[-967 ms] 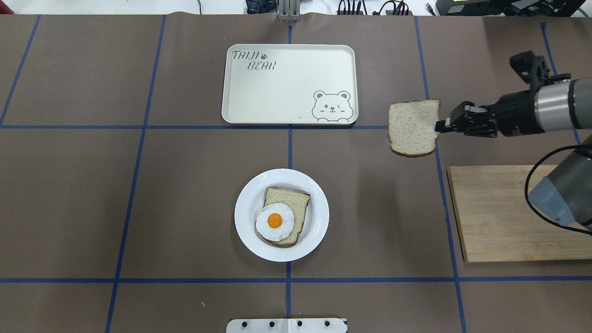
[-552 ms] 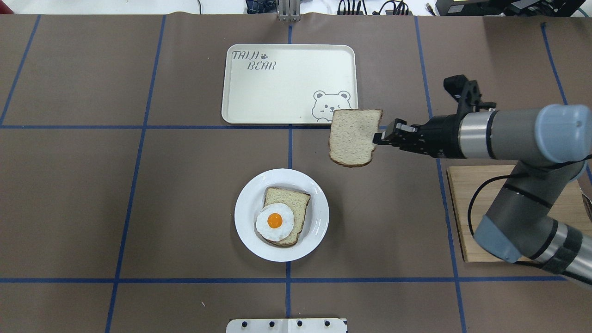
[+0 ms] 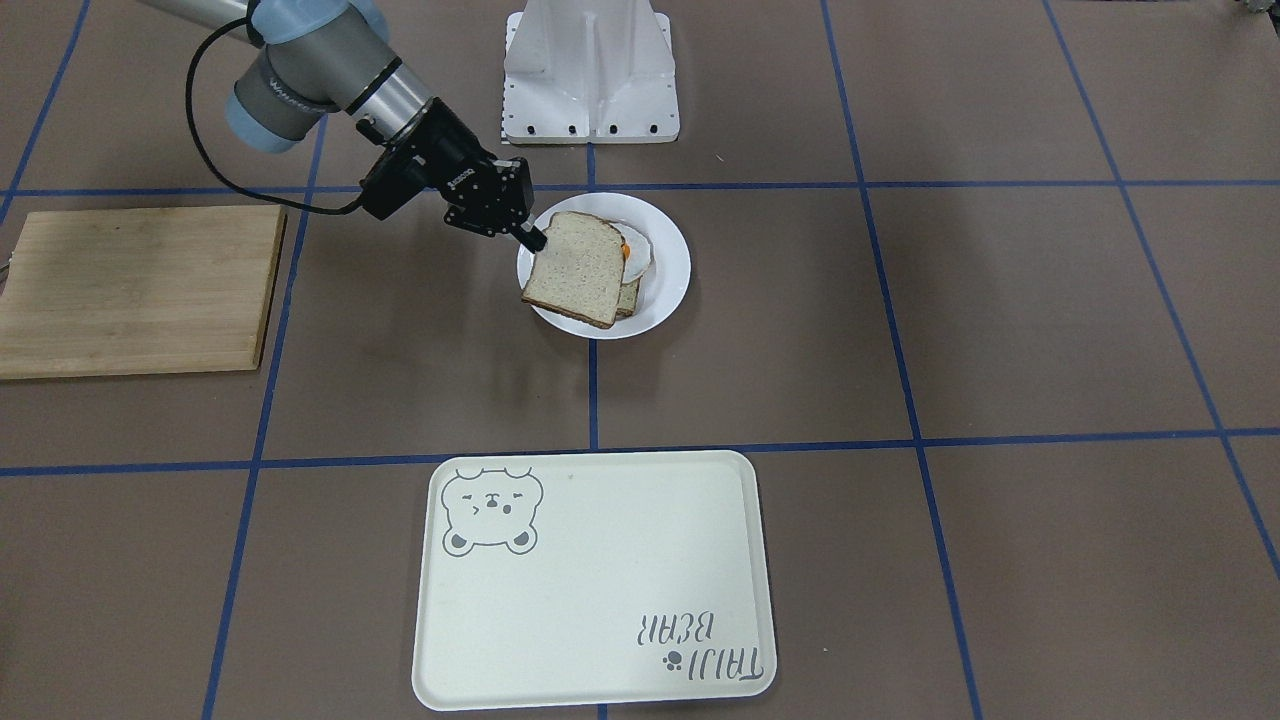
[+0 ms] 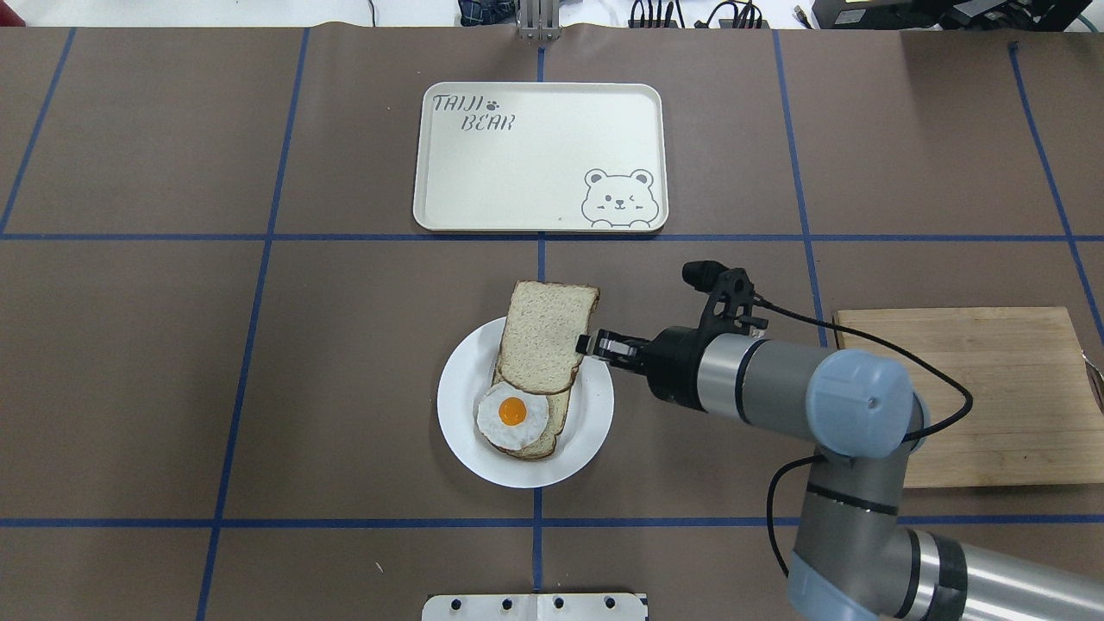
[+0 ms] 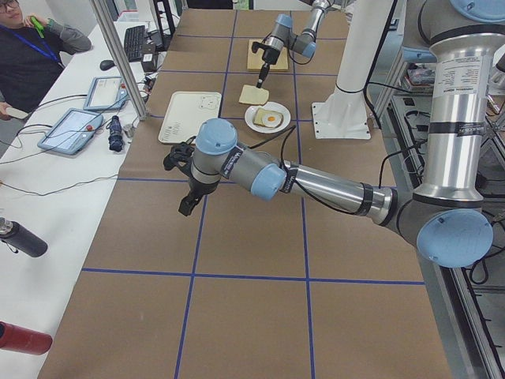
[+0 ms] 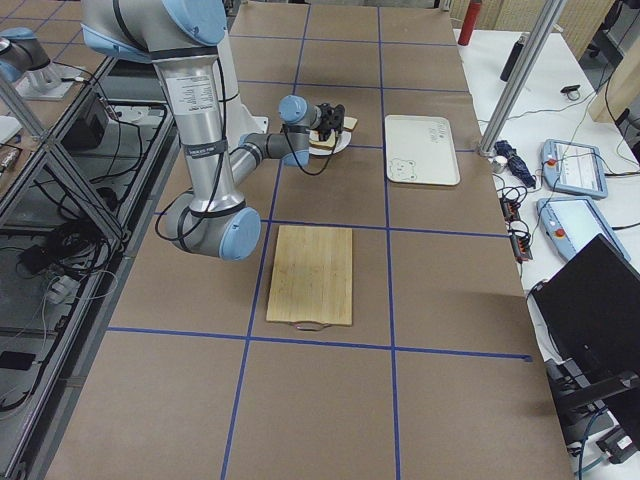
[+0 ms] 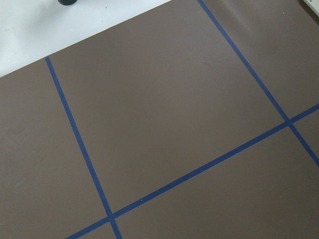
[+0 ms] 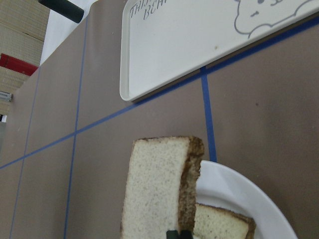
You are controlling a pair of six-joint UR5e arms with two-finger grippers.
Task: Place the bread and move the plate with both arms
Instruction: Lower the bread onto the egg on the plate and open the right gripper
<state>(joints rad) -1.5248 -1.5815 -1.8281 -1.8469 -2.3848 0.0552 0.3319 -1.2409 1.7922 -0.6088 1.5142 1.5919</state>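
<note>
The right claw (image 4: 585,344) gripped the bread (image 4: 542,332) by its crust edge, above the plate (image 4: 593,427) and egg-topped slice (image 4: 517,423). The left claw (image 5: 185,207) hung over the desk (image 5: 252,245); its opening could not be determined.

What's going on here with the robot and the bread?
The right gripper is pinching a plain bread slice by its edge, holding it over the white plate, where another slice topped with a fried egg lies. It hasn't let go yet. The left gripper hangs over the table, away from the plate.
</note>
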